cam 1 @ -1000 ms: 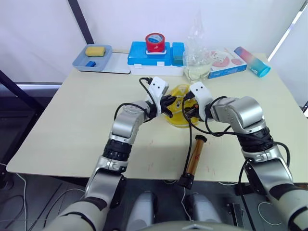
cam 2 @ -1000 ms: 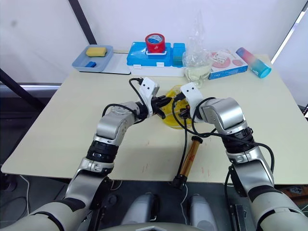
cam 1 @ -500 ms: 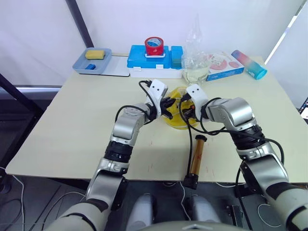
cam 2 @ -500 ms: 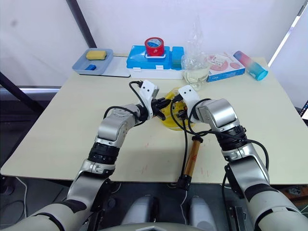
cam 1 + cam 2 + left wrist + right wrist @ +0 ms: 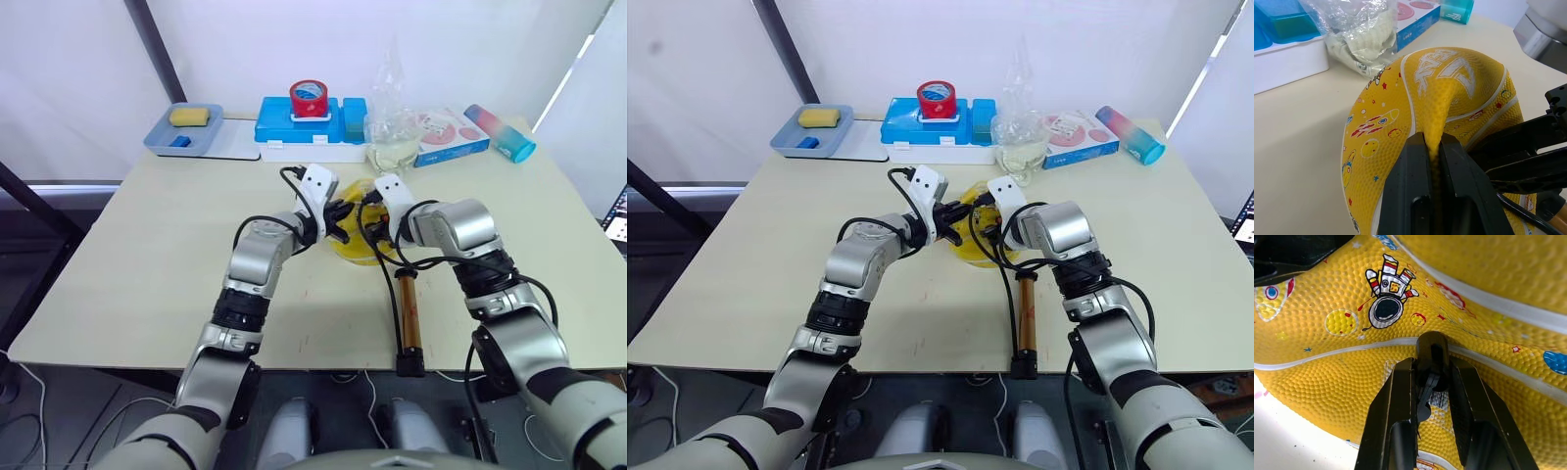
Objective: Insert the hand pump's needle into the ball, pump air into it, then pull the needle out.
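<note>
Jaws of the right gripper (image 5: 1431, 382) pinch the small black fitting (image 5: 1432, 357) at the hose end, its tip pressed against the ball (image 5: 1449, 98) right on a white seam line beside a small label patch. The needle itself is hidden under the fitting, so whether it is seated in the valve cannot be told. Jaws of the left gripper (image 5: 1433, 156) are pressed together on a raised fold of the ball's yellow skin. Judgement: the left hold steadies the limp ball so it does not slide or collapse away while the right arm pushes the fitting in.

Ball is clearly under-inflated: saggy, creased into a ridge where pinched, pebbled yellow surface with white seams, white lettering and small rocket, star and astronaut prints. It rests on the worktop (image 5: 147, 255) between the two grippers, near the middle.

Hose (image 5: 390, 284) runs from the fitting toward the front edge, to the hand pump (image 5: 408, 318), which lies flat, gold barrel pointing at the robot, untouched by either gripper. Pumping not yet begun.

Behind the ball: a clear plastic bag (image 5: 392, 132), a blue box (image 5: 304, 122) with a red tape roll (image 5: 308, 98) on it
</note>
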